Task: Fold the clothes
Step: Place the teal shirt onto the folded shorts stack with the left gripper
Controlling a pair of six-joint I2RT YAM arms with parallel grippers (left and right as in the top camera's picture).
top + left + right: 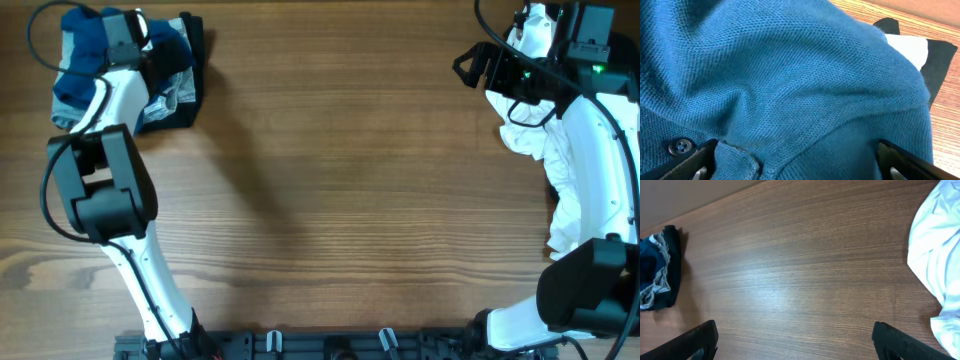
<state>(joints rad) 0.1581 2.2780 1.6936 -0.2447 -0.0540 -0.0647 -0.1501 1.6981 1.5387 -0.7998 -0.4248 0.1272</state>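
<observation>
**Operator:** Jaws on my left gripper [797,165] stand wide apart, nothing clamped between them. It hangs close over the deep-blue garment [790,75], whose knit fills my wrist view. I can't tell whether the fingertips touch it. A dark button [681,146] sits just beside the finger at the left of that view.

**Supervisor:** And your right?

**Operator:** My right gripper [795,342] is spread just as wide and empty, above the wooden table [790,270] near the far right corner. The white garment [548,150] lies crumpled under and beside that arm.

**Supervisor:** Where is the blue one on the table?

**Operator:** In the far left corner, heaped with a grey piece [175,92] on a black cloth [192,60]. I see the two heaps well apart.
</observation>
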